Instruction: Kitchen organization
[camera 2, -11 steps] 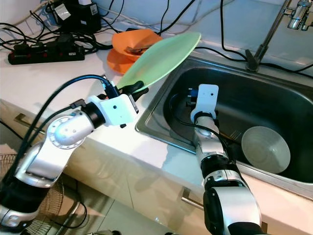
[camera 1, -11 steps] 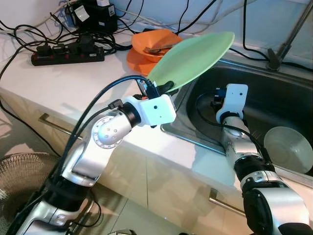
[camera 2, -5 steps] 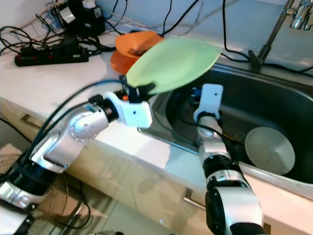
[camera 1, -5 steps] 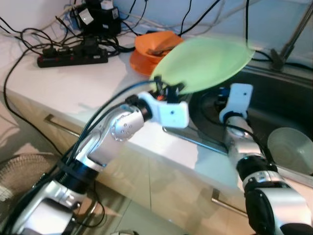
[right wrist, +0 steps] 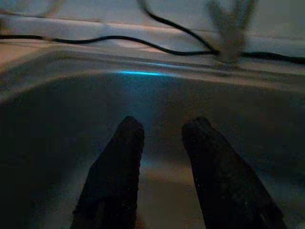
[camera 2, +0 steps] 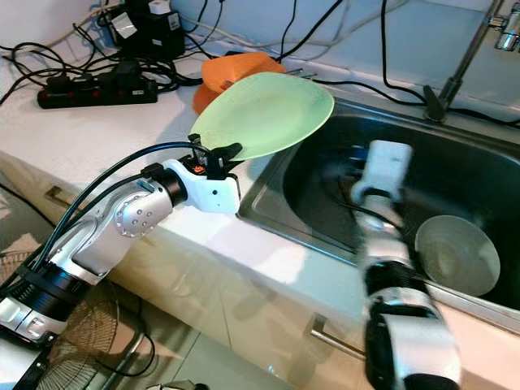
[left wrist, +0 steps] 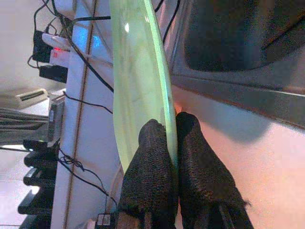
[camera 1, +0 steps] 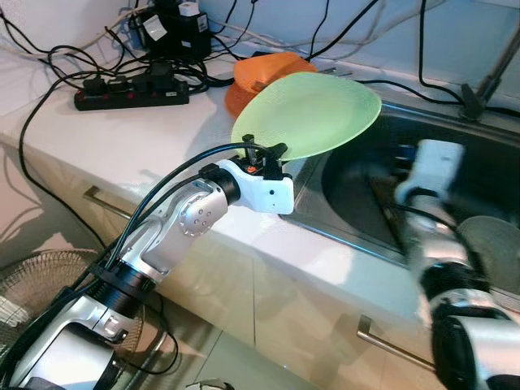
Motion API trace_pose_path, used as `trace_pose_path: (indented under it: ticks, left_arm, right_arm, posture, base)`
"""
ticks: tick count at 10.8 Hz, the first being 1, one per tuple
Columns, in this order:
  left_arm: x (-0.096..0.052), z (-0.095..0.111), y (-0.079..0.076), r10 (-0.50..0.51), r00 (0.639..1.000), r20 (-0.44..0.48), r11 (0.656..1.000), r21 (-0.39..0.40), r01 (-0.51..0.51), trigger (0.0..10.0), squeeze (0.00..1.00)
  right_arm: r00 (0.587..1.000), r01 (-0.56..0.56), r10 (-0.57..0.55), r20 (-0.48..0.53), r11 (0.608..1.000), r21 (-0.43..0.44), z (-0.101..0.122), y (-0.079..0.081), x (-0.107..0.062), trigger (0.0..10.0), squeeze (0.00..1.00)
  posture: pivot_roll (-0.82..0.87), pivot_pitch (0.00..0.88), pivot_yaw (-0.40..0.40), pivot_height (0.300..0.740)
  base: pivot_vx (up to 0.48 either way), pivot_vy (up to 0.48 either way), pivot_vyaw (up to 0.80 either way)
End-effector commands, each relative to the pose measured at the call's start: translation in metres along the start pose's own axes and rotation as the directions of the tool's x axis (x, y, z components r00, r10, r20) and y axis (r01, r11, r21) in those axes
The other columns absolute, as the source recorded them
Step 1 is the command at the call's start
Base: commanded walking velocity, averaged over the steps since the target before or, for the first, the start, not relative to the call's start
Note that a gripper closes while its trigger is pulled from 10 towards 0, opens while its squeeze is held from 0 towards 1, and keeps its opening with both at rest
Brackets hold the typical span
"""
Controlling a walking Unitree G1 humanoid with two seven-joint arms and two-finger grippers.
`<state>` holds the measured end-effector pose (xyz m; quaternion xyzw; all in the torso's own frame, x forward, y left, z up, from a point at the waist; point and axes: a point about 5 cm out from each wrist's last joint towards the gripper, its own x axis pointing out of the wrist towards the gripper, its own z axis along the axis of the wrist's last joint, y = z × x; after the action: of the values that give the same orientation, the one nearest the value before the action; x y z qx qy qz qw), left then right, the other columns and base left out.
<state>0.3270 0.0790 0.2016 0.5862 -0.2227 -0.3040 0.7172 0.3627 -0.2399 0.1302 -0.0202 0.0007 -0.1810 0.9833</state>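
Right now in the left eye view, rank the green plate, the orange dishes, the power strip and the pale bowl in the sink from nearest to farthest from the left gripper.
1. Green plate: held by its rim in the left gripper.
2. Orange dishes: on the counter just behind the plate.
3. Power strip on the counter to the robot's left.
4. Pale bowl in the sink to its right.

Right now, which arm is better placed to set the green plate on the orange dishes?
Left. The left gripper already pinches the green plate's rim, just beside the orange dishes. The right gripper is open, down in the sink.
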Motion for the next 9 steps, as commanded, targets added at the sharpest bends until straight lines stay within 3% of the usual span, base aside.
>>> trace_pose_path:
  ticks: [1, 3, 4, 5, 9]
  left_arm:
    - [0.001, 0.002, 0.012, 0.055, 0.998, 0.019, 0.998, 0.027, -0.056, 10.0, 0.00]
    - [0.002, 0.005, 0.003, 0.027, 0.999, 0.038, 1.000, 0.012, -0.028, 10.0, 0.00]
    - [0.003, 0.007, -0.002, 0.013, 0.999, 0.051, 1.000, 0.002, -0.013, 10.0, 0.00]
    - [0.005, 0.011, -0.009, -0.007, 0.998, 0.066, 1.000, -0.006, 0.008, 10.0, 0.00]
    - [0.010, 0.017, -0.025, -0.070, 0.992, 0.102, 0.997, -0.032, 0.073, 10.0, 0.00]
  right_arm:
    - [0.997, 0.055, -0.054, -0.053, 0.998, 0.017, -0.011, -0.017, -0.003, 10.0, 0.00]
    - [0.993, 0.061, -0.038, -0.109, 0.975, 0.213, -0.006, -0.026, -0.001, 10.0, 0.04]
    - [0.992, 0.049, -0.008, -0.127, 0.945, 0.323, -0.003, -0.028, -0.001, 10.0, 1.00]
    - [0.982, -0.014, 0.094, -0.164, 0.902, 0.431, -0.001, -0.021, -0.003, 10.0, 1.00]
    - [0.978, -0.071, 0.163, -0.131, 0.850, 0.522, 0.018, -0.020, -0.008, 10.0, 1.00]
  posture:
    - [0.11, 0.004, 0.048, 0.740]
    - [0.10, 0.006, 0.048, 0.740]
    - [0.09, 0.008, 0.049, 0.740]
    - [0.09, 0.012, 0.051, 0.740]
    - [0.08, 0.034, 0.055, 0.740]
  base:
    - [0.000, 0.000, 0.00]
    - [0.000, 0.000, 0.00]
    - [0.000, 0.000, 0.00]
    - [0.000, 0.000, 0.00]
    - [0.000, 0.000, 0.00]
